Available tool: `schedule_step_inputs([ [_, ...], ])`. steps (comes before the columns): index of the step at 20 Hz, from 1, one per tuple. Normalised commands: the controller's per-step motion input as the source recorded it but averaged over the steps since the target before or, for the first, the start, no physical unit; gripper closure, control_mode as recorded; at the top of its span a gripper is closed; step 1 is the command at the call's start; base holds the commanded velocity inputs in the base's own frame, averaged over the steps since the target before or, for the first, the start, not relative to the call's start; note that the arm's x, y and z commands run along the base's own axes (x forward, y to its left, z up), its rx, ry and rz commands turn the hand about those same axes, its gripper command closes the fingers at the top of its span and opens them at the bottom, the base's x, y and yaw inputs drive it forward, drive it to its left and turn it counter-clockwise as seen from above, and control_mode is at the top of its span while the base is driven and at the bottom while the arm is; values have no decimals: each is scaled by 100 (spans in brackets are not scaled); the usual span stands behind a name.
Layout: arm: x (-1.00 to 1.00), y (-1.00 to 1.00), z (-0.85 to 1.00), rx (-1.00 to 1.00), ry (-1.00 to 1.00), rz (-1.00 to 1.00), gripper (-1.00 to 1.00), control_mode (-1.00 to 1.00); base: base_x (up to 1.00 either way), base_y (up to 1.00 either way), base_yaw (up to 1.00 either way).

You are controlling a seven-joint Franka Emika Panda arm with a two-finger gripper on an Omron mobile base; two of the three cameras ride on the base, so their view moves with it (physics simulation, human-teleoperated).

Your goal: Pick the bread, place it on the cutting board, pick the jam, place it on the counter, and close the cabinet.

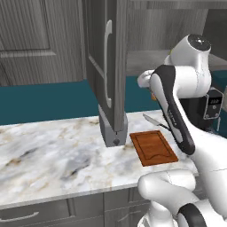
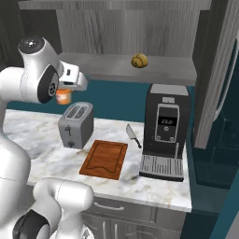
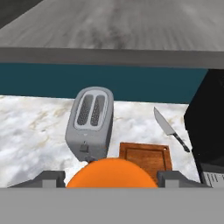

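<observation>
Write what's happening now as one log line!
gripper: shut on jam, in air | bread: on cabinet shelf | cutting board: bare | cabinet door: open

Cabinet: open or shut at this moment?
Open. The cabinet door swings out over the counter, and the shelf inside is exposed with the bread on it.

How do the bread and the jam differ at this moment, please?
The bread is a golden-brown round bun; the jam is an orange jar. The bread rests on the cabinet shelf, free of the robot; the jam is up in the air in the gripper, above the toaster. The bread sits higher than the jam. Both are small, about alike in size, and neither is on the counter.
</observation>
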Motion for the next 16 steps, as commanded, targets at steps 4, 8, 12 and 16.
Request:
schedule_step_inputs([
  [4,-34,23,-41,0,1,0,100,-100,0,0,0],
  [8,-24,20,-50,0,3,1,100,-100,0,0,0],
  [12,-19,17,-54,0,6,1,100,-100,0,0,0],
  [16,-20,19,-55,0,7,0,100,-100,0,0,0],
])
